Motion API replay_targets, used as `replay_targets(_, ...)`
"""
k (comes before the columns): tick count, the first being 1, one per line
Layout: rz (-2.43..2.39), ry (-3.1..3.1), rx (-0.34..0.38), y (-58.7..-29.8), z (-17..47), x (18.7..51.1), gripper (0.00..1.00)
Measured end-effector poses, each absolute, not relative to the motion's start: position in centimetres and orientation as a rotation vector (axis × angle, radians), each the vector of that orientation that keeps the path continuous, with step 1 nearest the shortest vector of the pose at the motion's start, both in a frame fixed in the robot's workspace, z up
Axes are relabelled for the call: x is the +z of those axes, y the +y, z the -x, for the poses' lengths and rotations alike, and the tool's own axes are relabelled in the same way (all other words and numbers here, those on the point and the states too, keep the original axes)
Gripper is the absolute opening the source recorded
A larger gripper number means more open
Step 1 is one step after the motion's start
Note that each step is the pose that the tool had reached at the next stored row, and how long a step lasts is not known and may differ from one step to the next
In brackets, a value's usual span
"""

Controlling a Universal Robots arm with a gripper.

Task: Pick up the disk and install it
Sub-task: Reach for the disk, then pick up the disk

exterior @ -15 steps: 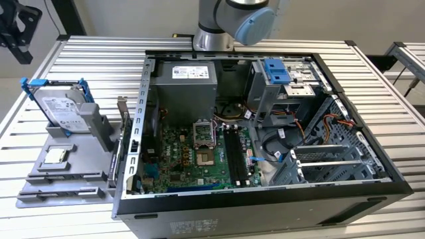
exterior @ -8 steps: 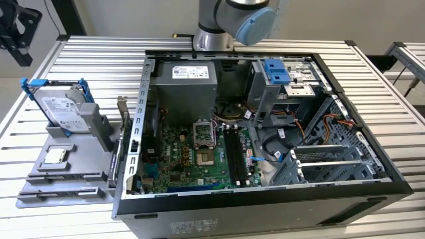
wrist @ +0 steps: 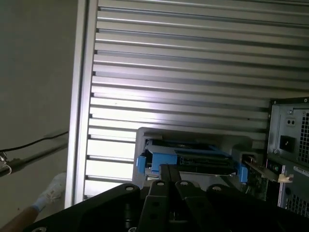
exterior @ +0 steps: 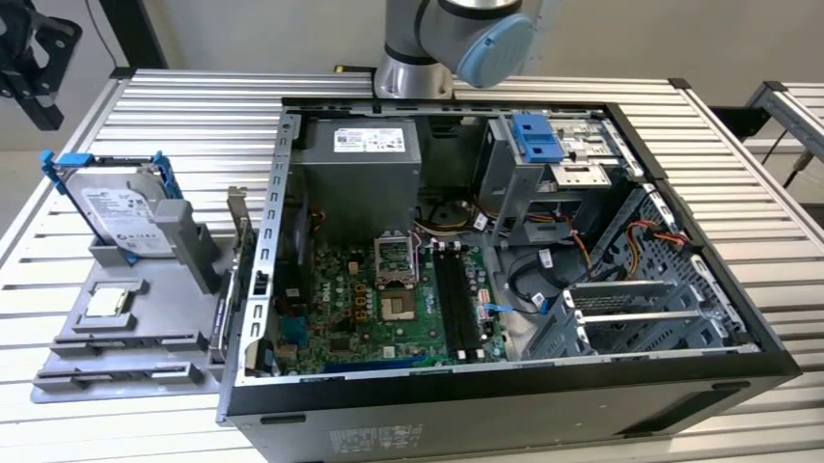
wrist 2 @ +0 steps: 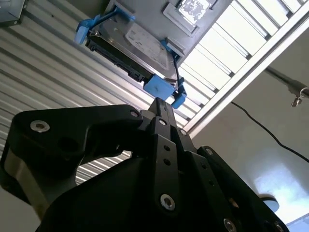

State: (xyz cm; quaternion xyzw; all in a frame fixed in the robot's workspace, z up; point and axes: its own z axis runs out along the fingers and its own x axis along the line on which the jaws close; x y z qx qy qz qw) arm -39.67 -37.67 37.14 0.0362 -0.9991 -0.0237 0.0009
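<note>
Disk [exterior: 123, 207]: flat silver-grey hard drive with white label and blue plastic rail bracket. Stands tilted on edge in grey plastic stand [exterior: 193, 256], at 9 o'clock from open black computer case [exterior: 515, 413] in exterior view.

Black gripper [wrist 2: 161, 106] points at disk's end in both wrist views. Carries nothing visible. Spread or pressed together: pressed together.

Risks:
- Pinch on thin blue rail flexes it, disk slips.
- Skewed pull jams disk in stand.
- Loose coloured cables [exterior: 640, 231] at case's 2 o'clock could snag disk.

Glare on ribbed table [wrist: 193, 104], end effector [wrist 2: 162, 107] dark, backlit.
</note>
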Motion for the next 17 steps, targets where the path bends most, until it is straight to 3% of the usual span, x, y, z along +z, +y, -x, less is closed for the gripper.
replay_targets(17, -0.114, -3.137, -0.074, -37.79, 39.66, 37.14, 0.00)
